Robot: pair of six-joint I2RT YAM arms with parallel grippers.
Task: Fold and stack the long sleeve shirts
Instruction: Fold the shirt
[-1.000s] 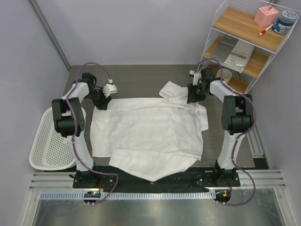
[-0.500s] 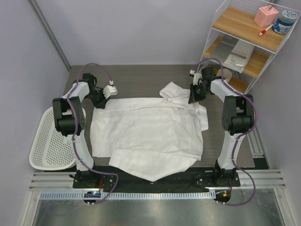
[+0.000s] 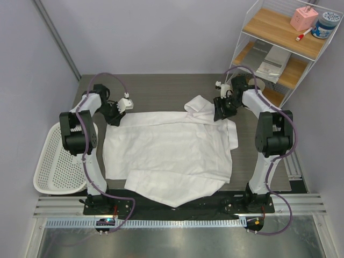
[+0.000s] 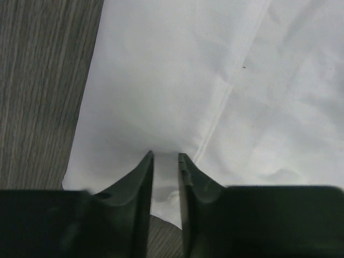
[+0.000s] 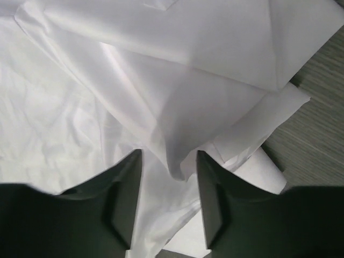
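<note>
A white shirt point(image 3: 172, 156) lies spread on the table point(image 3: 161, 86); the left hand point(image 4: 165, 157) is slightly open at its far left corner, while the right hand point(image 5: 167, 156) stands spread astride a raised fold at its far right.

A white shirt point(image 3: 166, 153) lies spread over most of the dark table point(image 3: 161, 88). Bare wood shows only along the far edge and in narrow strips at each side. A perforated basket point(image 3: 51, 166) crowds the left arm point(image 3: 80, 134), and a wire shelf rack point(image 3: 277, 27) stands just behind the right arm point(image 3: 271, 134).
</note>
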